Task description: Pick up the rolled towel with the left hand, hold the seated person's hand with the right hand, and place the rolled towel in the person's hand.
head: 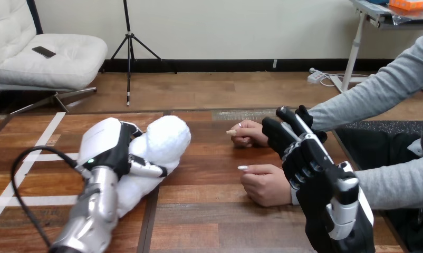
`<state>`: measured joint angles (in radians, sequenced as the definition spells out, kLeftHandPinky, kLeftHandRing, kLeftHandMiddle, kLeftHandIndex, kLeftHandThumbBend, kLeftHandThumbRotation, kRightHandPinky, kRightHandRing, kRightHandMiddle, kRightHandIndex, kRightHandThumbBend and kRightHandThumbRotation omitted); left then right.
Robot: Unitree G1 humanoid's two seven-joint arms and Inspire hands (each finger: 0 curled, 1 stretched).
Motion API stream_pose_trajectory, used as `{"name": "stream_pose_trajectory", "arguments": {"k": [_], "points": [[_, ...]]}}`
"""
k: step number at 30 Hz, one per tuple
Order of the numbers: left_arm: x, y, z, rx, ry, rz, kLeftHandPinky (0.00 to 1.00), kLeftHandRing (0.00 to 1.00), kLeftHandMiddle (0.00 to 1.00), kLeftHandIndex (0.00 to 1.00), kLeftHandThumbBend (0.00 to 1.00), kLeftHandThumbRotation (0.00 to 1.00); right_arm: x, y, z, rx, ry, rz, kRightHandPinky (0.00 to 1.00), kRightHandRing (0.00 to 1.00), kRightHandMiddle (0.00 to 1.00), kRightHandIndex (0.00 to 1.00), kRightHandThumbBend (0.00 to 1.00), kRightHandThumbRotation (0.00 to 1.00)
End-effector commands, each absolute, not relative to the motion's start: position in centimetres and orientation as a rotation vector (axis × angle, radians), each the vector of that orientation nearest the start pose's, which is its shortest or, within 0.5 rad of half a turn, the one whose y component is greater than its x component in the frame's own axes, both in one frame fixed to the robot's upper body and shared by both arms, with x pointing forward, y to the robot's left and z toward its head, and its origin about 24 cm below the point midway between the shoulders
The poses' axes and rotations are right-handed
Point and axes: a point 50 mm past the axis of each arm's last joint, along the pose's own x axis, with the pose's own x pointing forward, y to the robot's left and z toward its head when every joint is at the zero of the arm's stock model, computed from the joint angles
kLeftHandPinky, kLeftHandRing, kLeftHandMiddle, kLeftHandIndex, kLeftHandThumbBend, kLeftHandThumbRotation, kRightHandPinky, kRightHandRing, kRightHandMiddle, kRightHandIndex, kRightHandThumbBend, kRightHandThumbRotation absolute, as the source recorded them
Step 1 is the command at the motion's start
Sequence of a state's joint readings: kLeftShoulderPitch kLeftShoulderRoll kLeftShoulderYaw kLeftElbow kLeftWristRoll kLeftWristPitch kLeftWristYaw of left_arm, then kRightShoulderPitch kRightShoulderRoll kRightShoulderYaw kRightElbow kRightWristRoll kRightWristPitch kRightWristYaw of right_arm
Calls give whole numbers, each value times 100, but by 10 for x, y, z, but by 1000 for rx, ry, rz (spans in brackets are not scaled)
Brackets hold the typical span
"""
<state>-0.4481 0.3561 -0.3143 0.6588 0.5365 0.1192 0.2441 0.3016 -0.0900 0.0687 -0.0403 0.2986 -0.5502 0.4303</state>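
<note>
Left hand (112,146): fingers (131,129) curled over the top of the rolled towel (167,139), thumb (148,169) wrapped across the towel's near side. So it's gripping the towel. The palm sits on the towel's left flank, and the silver left forearm (96,211) runs down along the towel's near end.

Rolled towel: white, fluffy, lying diagonally on the desk (209,211), with the rounded far end sticking out past the fingers. It looks to be resting on the desk, but I can't tell for sure whether it's lifted.

Right hand (310,164): well to the right of the towel. Its fingers (291,120) are straight, pointing away from the robot and curled round nothing, so it's open. The fingertips overlap the wrist of the person's far hand (250,133); I can't tell if they actually touch.

Person's hands: both are on the desk, right of the towel, between the towel and the right hand.
- The far hand is loosely curled, knuckles up, fingers pointing toward the towel.
- The person's near hand (266,185) is loosely closed and sits just beside the right hand's fingers on the towel side.

Both of the person's hands are apart from the towel, with bare desk between them and it.
</note>
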Motion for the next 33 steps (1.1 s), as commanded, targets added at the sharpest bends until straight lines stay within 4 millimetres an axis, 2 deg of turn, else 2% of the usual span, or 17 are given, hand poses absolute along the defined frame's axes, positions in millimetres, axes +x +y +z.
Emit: {"name": "stream_pose_trajectory", "arguments": {"k": [1, 10, 12, 18, 28, 33], "points": [[341, 192, 89, 1163, -127, 41, 30, 39, 46, 44, 65, 0, 206, -166, 59, 0, -424, 343, 99, 92, 88, 92, 91, 100], [337, 195, 102, 1211, -164, 3, 30, 39, 45, 44, 63, 0, 219, -182, 60, -169, -417, 350, 98, 91, 88, 91, 90, 100], [336, 195, 104, 1220, -169, -4, 29, 38, 45, 44, 62, 0, 221, -185, 61, -211, -415, 351, 93, 89, 88, 89, 94, 100], [333, 197, 112, 1269, -214, -54, 28, 37, 44, 44, 63, 0, 232, -199, 65, -319, -403, 374, 89, 89, 89, 88, 98, 100], [329, 200, 121, 1313, -266, -138, 29, 37, 44, 44, 62, 0, 246, -216, 72, -467, -402, 385, 82, 86, 87, 86, 100, 91], [327, 201, 125, 1324, -270, -156, 30, 37, 44, 44, 62, 0, 253, -223, 77, -487, -378, 400, 82, 87, 87, 85, 100, 78]]}}
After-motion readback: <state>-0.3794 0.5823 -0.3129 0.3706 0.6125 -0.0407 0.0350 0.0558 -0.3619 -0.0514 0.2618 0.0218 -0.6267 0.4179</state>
